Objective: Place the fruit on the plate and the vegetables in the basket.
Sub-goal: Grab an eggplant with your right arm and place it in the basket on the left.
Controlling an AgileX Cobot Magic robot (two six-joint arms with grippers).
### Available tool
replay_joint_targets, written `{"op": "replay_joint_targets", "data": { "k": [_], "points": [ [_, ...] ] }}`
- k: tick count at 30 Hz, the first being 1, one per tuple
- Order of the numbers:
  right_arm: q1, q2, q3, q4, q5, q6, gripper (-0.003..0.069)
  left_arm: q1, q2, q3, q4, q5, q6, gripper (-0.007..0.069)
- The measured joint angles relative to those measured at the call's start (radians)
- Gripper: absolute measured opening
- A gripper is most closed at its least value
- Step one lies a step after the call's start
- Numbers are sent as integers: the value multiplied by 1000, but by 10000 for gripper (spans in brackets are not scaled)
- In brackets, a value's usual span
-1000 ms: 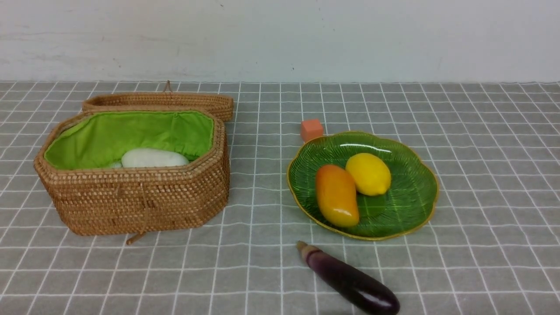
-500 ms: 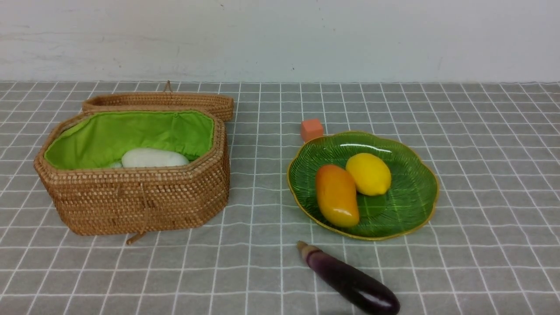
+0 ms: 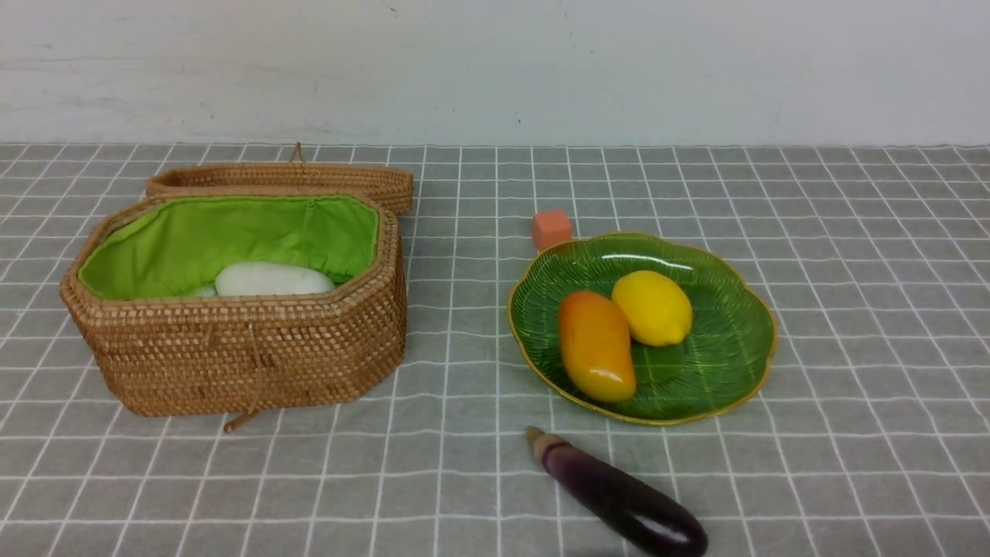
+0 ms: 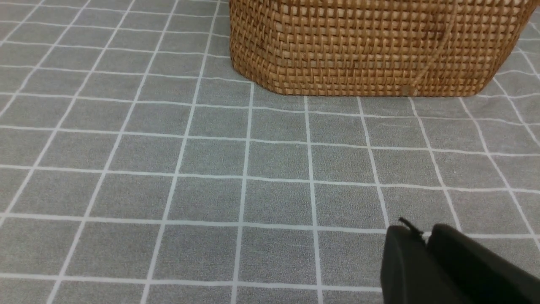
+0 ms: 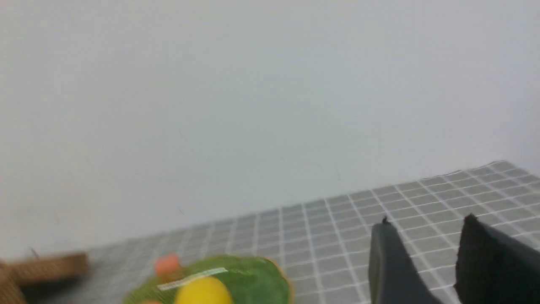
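Note:
An orange-yellow mango (image 3: 595, 346) and a yellow lemon (image 3: 652, 308) lie on the green plate (image 3: 727, 363). A white radish (image 3: 271, 279) lies inside the open rattan basket (image 3: 247, 356). A dark purple eggplant (image 3: 619, 497) lies on the cloth in front of the plate. Neither arm shows in the front view. My left gripper (image 4: 424, 234) is shut and empty, low over the cloth, short of the basket wall (image 4: 363, 46). My right gripper (image 5: 426, 223) is open and empty, raised, with the plate (image 5: 257, 280) and lemon (image 5: 202, 291) blurred low in its view.
The basket's woven lid (image 3: 286, 179) lies behind the basket. A small orange cube (image 3: 551, 229) sits just behind the plate's far rim; it also shows in the right wrist view (image 5: 167, 264). A grey checked cloth (image 3: 851, 255) covers the table to the white wall.

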Motion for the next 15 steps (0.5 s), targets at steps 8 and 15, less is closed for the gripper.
{"op": "replay_joint_targets", "data": {
  "k": [8, 15],
  "points": [
    [0, 167, -337, 38, 339, 108, 240, 0, 0, 0, 0, 0, 0, 79],
    [0, 610, -619, 45, 727, -203, 240, 0, 0, 0, 0, 0, 0, 88]
  ]
}}
